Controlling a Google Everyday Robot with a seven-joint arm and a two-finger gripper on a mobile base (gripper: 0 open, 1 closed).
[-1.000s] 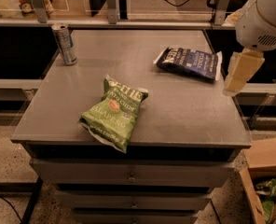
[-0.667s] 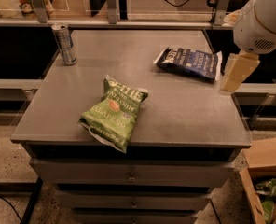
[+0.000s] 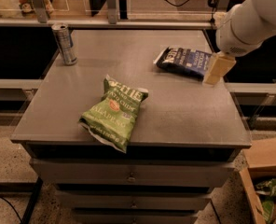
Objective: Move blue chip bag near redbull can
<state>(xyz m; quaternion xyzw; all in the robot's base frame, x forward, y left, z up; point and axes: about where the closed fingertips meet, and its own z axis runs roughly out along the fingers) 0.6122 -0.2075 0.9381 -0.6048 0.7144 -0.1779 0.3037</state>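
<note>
The blue chip bag (image 3: 184, 59) lies flat at the far right of the grey table (image 3: 175, 111). The redbull can (image 3: 65, 44) stands upright at the far left corner. My gripper (image 3: 217, 69) hangs from the white arm at the right, its cream-coloured end just over the right edge of the blue bag. It holds nothing that I can see.
A larger green jalapeno chip bag (image 3: 113, 112) lies near the table's front, left of the middle. A shelf rail (image 3: 128, 20) runs behind the table. A cardboard box (image 3: 266, 181) sits on the floor at the lower right. Drawers (image 3: 128, 174) sit under the tabletop.
My gripper has moved left and a little down, from beside the table's right edge to the right end of the blue bag. The bags and the can have not moved.
</note>
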